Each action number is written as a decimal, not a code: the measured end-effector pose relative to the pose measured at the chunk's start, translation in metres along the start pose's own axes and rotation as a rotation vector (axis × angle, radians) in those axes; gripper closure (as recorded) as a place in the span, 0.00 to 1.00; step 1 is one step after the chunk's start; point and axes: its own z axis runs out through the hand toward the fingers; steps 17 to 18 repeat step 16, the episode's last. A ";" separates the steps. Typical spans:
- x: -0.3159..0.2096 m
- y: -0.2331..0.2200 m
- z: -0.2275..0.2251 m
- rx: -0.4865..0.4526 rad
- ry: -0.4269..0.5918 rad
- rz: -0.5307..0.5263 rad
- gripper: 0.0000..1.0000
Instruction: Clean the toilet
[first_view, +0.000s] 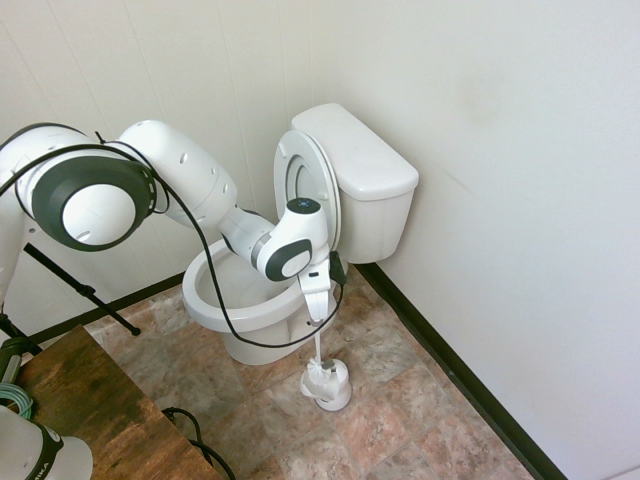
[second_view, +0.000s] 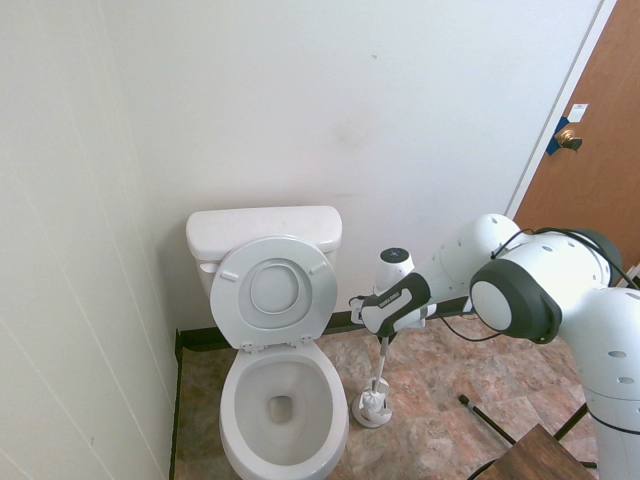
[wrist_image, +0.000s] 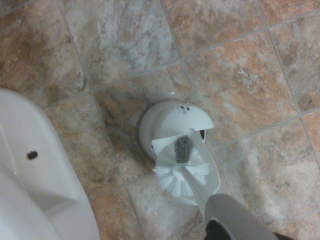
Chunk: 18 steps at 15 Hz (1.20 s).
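The white toilet (first_view: 215, 300) stands against the wall with its seat and lid raised against the tank; the second exterior view looks down into the bowl of the toilet (second_view: 285, 400). Beside the bowl, my gripper (first_view: 316, 308) (second_view: 384, 340) points down, shut on the handle of a white toilet brush (first_view: 320, 350) (second_view: 381, 372). The bristle head (wrist_image: 181, 170) hangs just above the small white brush holder (wrist_image: 160, 125) (first_view: 328, 385) (second_view: 372, 408) on the tiled floor. The holder's flap is open.
A wooden table corner (first_view: 90, 410) sits at the near left. A brown door (second_view: 590, 150) is at the far right. The wall with a black baseboard (first_view: 450, 370) runs close behind the holder. The toilet's base (wrist_image: 35, 190) lies beside the holder.
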 end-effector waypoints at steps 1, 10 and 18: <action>0.003 -0.001 0.006 -0.003 0.006 0.005 1.00; 0.010 -0.024 0.073 -0.062 -0.010 0.057 1.00; 0.042 -0.055 0.109 -0.113 -0.036 0.103 1.00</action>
